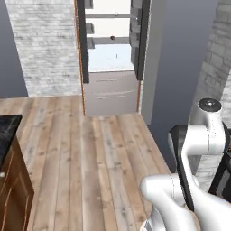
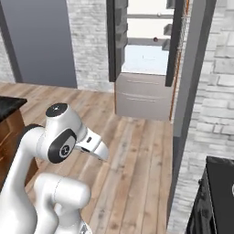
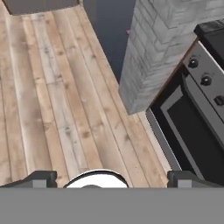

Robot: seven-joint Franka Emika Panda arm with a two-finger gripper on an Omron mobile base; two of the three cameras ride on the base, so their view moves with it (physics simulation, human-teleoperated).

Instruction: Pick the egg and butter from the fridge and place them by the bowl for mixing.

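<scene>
The fridge (image 1: pixel 111 92) stands at the far end of the wooden floor with both dark doors swung open, showing its white inside and pale grey bottom drawers. From the right base view the fridge (image 2: pixel 142 93) looks the same. A few tiny things sit on its upper shelves, too small to tell apart. The butter and the bowl are out of view. My gripper (image 3: pixel 113 178) points down at the floor far from the fridge. It is open, its fingertips (image 3: pixel 43 177) wide apart with nothing between them.
A black oven (image 3: pixel 197 113) with knobs stands beside a grey brick pillar (image 3: pixel 153 57) on the right, and the oven (image 2: pixel 215 196) sits close to the base. A dark-topped wooden counter (image 1: pixel 9 131) is at the left. Wooden floor (image 1: pixel 90 158) stretches to the fridge.
</scene>
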